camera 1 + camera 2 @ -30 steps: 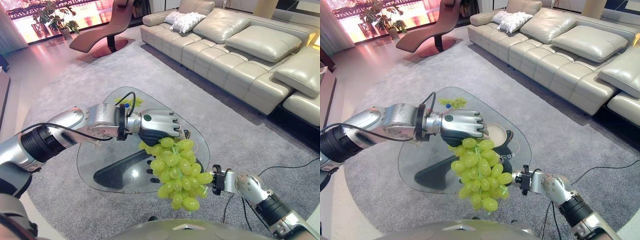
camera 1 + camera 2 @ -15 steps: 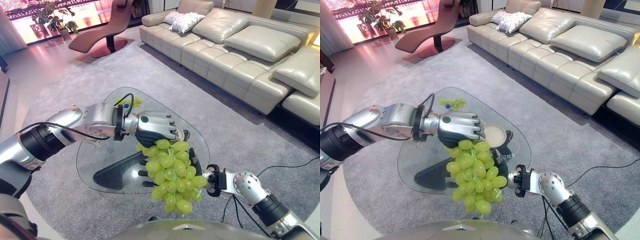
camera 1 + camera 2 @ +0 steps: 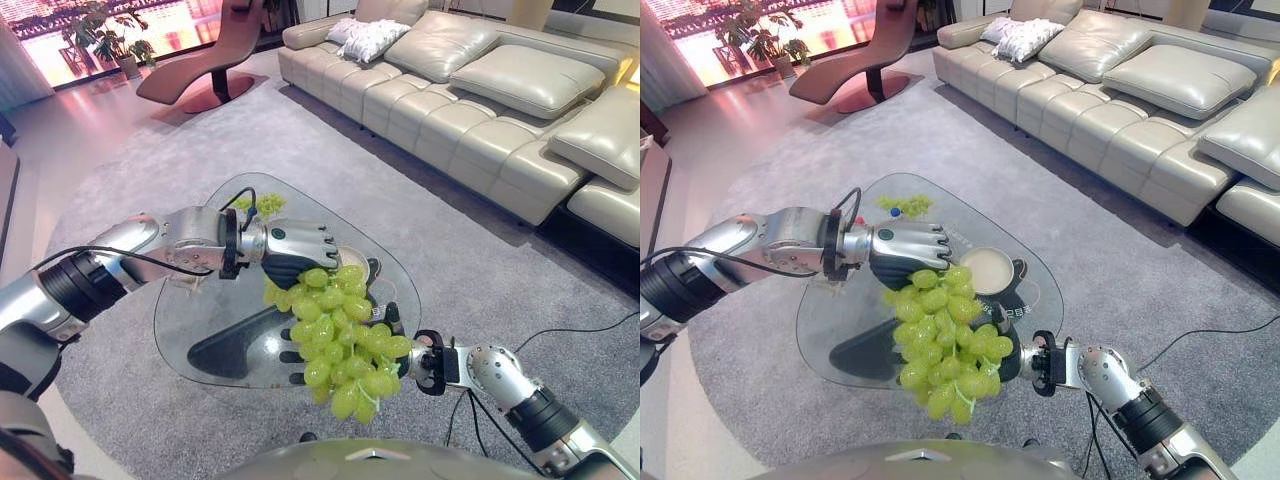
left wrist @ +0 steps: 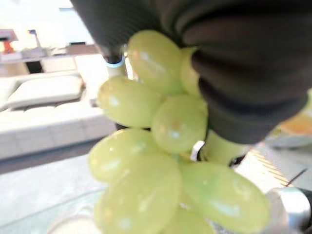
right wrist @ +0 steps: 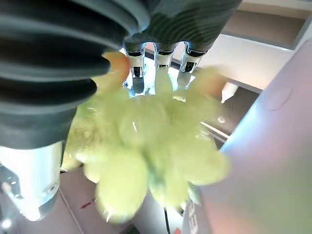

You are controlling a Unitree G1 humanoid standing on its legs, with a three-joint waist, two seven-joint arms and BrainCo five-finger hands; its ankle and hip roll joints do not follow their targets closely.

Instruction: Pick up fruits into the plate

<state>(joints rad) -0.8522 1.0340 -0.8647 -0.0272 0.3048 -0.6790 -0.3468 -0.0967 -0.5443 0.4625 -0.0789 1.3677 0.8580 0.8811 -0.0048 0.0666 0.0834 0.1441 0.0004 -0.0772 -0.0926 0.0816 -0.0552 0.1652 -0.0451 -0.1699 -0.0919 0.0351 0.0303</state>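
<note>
A big bunch of green grapes (image 3: 340,330) hangs over the near edge of the glass table (image 3: 195,315). My left hand (image 3: 295,245) grips its top with curled fingers, and the left wrist view shows them wrapped over the grapes (image 4: 165,122). My right hand (image 3: 386,316) comes in low from the right with straight fingers against the underside of the bunch (image 5: 151,146). Its palm is hidden behind the fruit. A white plate (image 3: 990,270) lies on the table just beyond the bunch. A smaller green bunch (image 3: 905,204) rests at the table's far end.
The table stands on a grey rug (image 3: 130,180). A long beige sofa (image 3: 480,90) runs along the far right. A dark red lounge chair (image 3: 215,60) stands at the back left.
The bunch has tilted and shifted slightly left, and my right hand has moved in under it. My left hand has drawn slightly left and farther over the table.
</note>
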